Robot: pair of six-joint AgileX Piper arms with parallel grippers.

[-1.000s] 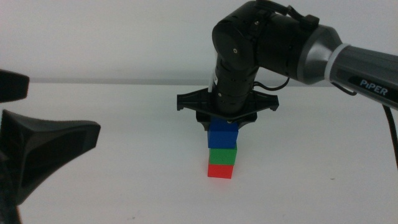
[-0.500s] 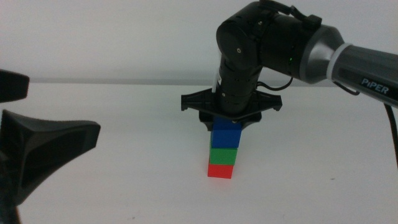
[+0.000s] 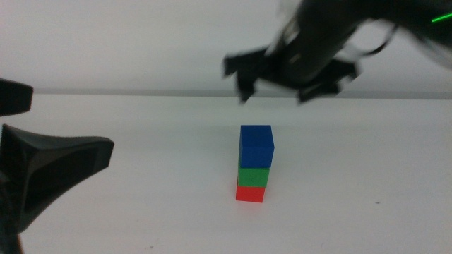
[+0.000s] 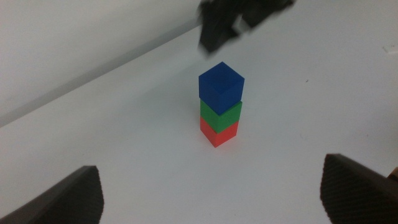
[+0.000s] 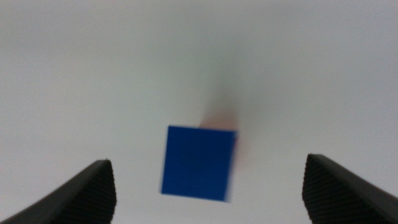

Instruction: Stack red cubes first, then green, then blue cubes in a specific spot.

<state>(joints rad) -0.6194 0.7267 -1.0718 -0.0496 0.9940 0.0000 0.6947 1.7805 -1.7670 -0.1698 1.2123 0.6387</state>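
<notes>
**Tower complete, fingers free**

My right gripper [image 3: 279, 90] hangs spread above the stack at 12 o'clock. Blue cube [image 3: 256, 146] tops green cube [image 3: 253, 176] on red cube [image 3: 251, 193], squared for balance. My left gripper [image 4: 211, 196] waits wide, empty.

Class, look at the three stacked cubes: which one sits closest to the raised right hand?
The blue cube, topmost, above the green cube and red cube, below the right hand.
</notes>
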